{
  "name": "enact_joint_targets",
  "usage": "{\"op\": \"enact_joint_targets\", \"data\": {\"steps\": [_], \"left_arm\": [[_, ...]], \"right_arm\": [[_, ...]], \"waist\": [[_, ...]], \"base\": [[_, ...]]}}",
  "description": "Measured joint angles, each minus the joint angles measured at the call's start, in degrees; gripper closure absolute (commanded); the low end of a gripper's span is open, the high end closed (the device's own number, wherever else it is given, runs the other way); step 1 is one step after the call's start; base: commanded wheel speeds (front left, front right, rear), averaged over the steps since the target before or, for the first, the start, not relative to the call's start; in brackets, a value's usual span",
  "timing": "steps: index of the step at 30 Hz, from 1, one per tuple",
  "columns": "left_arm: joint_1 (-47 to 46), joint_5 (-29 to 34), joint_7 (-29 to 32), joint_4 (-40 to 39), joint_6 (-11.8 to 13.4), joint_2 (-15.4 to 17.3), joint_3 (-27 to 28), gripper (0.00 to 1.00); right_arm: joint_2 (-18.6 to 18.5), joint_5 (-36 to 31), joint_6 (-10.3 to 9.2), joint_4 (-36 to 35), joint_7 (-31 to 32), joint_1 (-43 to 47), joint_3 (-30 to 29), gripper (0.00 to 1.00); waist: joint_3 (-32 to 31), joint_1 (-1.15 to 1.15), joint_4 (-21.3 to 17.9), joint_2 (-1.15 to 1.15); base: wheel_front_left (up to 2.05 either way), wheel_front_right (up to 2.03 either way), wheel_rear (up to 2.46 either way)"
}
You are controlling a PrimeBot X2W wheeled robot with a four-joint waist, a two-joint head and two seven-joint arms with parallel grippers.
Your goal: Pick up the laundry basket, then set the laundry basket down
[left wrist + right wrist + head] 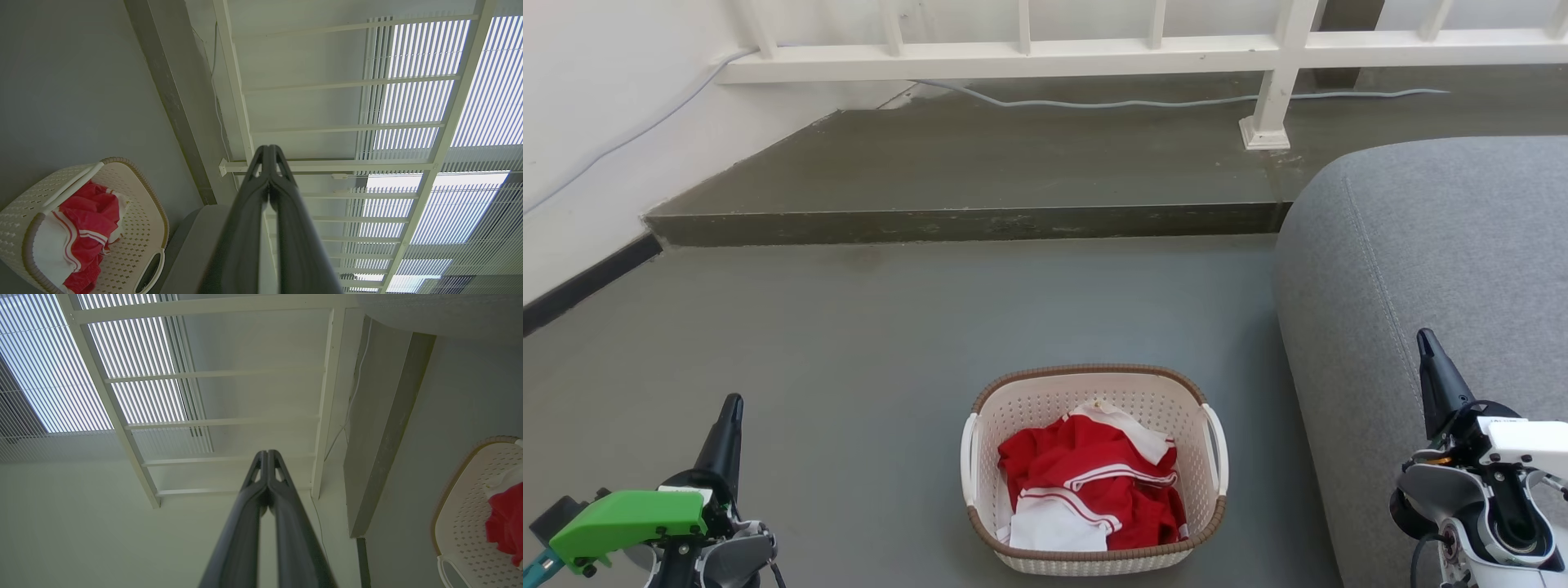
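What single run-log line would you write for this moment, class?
stage: before pickup | laundry basket: on floor, clothes inside | left gripper: shut, off basket | right gripper: shut, off basket

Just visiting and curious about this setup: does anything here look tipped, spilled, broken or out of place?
Nothing stands out. The laundry basket stands upright on the floor beside the grey sofa, with red and white clothes crumpled inside, none spilled. Only a loose grey cable trails across the raised step.

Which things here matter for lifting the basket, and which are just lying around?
For the job: basket, left gripper, right gripper.
Just lying about: clothes in the basket, sofa, cable, railing.
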Motion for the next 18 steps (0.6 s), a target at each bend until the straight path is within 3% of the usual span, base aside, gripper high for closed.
{"op": "enact_joint_targets", "data": {"steps": [18], "left_arm": [[0.0, 0.0, 0.0, -0.09, 0.0, 0.0, -0.01, 1.0]], "right_arm": [[0.01, 0.0, 0.29, -0.08, 0.0, 0.0, 0.0, 1.0]], "waist": [[0.0, 0.0, 0.0, 0.0]], "base": [[0.0, 0.0, 0.0]]}}
